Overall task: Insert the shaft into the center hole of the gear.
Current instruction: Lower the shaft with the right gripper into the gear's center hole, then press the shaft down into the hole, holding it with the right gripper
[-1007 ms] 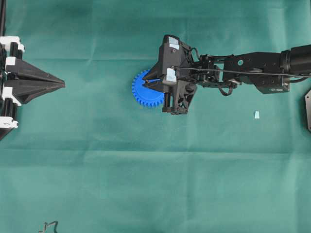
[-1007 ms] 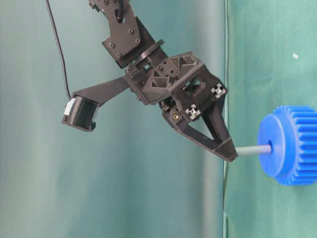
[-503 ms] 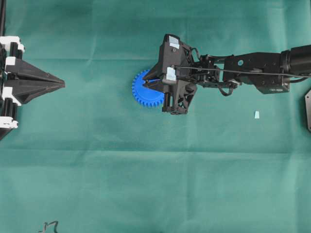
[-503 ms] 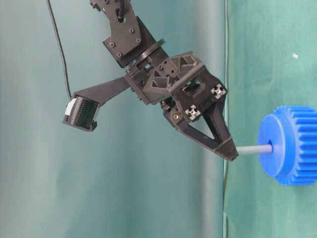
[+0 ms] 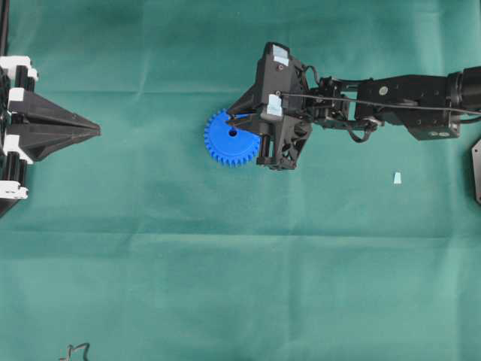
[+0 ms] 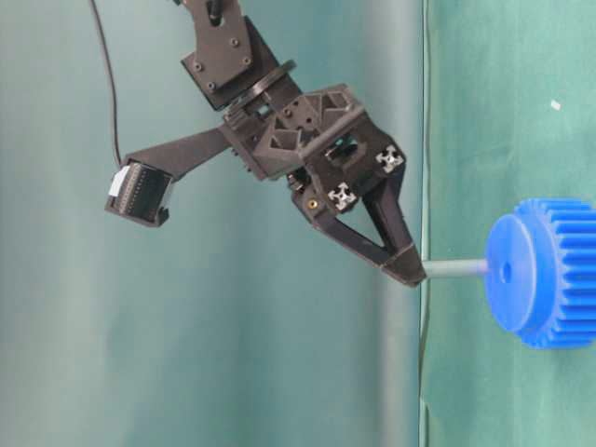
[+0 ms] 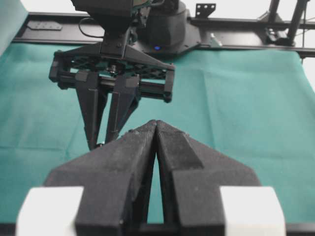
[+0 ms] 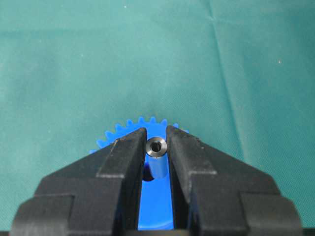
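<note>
The blue gear point(image 5: 225, 147) lies flat on the green cloth. Its center hole point(image 5: 233, 132) shows dark and empty on the hub. My right gripper point(image 5: 233, 120) hangs just above the gear and is shut on the shaft point(image 6: 454, 268), a thin grey pin. In the table-level view the pin points at the gear point(image 6: 559, 279); its free end stops at the hub's edge, beside the center hole point(image 6: 506, 272), not in it. The right wrist view shows the shaft point(image 8: 157, 146) clamped between both fingers over the gear point(image 8: 156, 209). My left gripper point(image 5: 94, 130) rests shut at the far left.
A small pale wedge piece point(image 5: 396, 177) lies on the cloth right of the gear, under the right arm's reach. A dark plate edge point(image 5: 476, 171) sits at the right border. The left wrist view shows my left gripper point(image 7: 155, 124) facing the right arm's fingers point(image 7: 93, 118).
The shaft stood in the gear's center hole before; now the right gripper has lifted away with it and shifted slightly, leaving the hole bare. The left arm has not moved.
</note>
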